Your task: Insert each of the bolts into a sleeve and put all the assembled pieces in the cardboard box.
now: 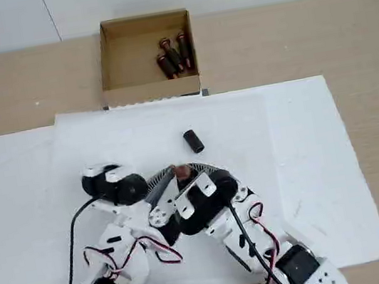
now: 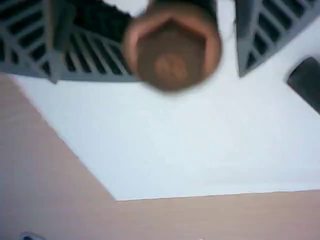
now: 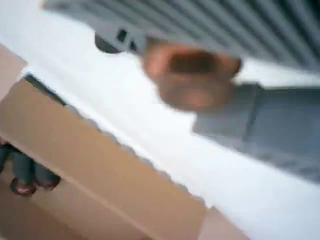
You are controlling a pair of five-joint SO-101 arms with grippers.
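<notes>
Bolt [image 2: 172,50] clamped in the right gripper, its head toward the camera.
The left gripper sits open around it over the white sheet [image 1: 288,170]. A loose sleeve [image 1: 193,141] lies near, and assembled pieces [image 1: 174,54] lie in the box [image 1: 113,60].

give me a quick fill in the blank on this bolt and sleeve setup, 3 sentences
1. Three assembled pieces lie inside the ___.
2. One loose black sleeve lies on the white ___, apart from both arms.
3. The right gripper is closed around a copper-coloured ___.
Missing words: cardboard box; paper; bolt.
</notes>
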